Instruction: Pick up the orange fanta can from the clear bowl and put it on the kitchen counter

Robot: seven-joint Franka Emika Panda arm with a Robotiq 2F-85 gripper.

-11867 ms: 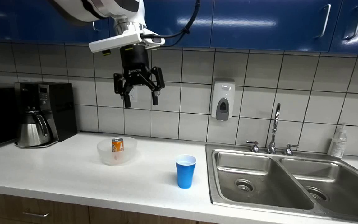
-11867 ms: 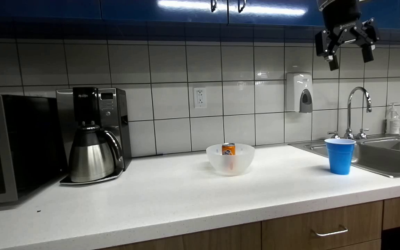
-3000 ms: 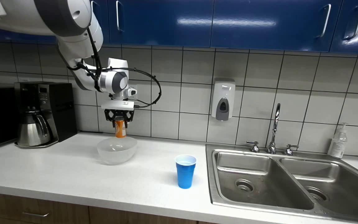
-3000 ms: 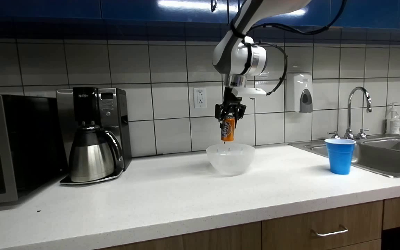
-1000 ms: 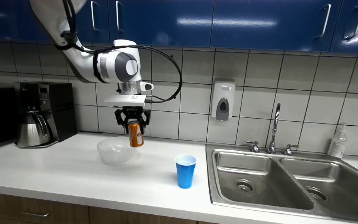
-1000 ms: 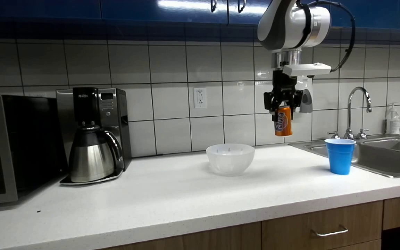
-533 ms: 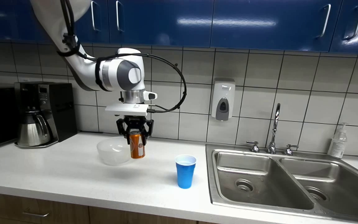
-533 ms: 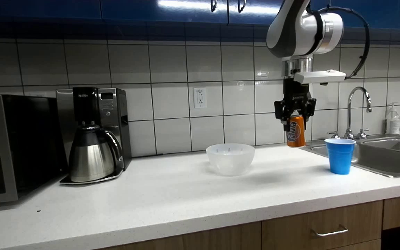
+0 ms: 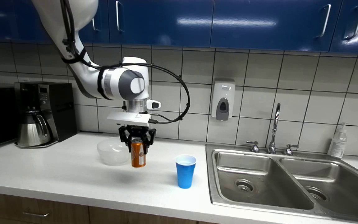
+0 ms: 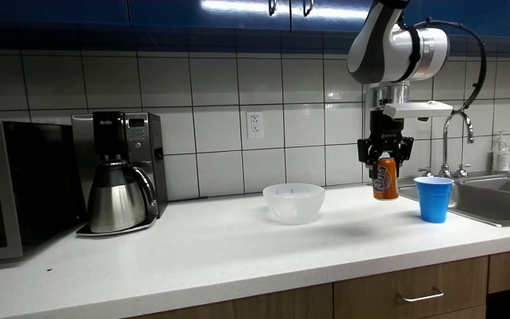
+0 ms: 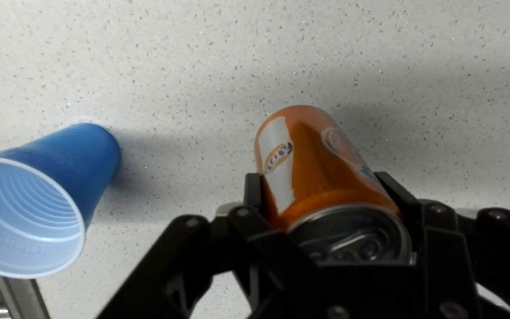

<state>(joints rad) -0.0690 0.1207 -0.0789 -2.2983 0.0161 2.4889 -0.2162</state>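
Orange Fanta can [image 9: 138, 155], held above one white kitchen counter [image 10: 193, 259], not yet set down. Into the counter's right side we find one steel double sink [image 9: 213, 174] set. One clear bowl [image 10: 293, 210] stands left of the can, which is outside it. One gripper [image 10: 385, 173] points down, its two fingers [image 11: 253, 190] spread only as wide as the can and pressed to opposite sides near its top; we judge this leaves the base free to land first. One blue cup [image 9: 185, 174] stands to the can's right, not touching, so we expect a landing between bowl and cup. We count one can, roughly upright, probably for a flat set-down.
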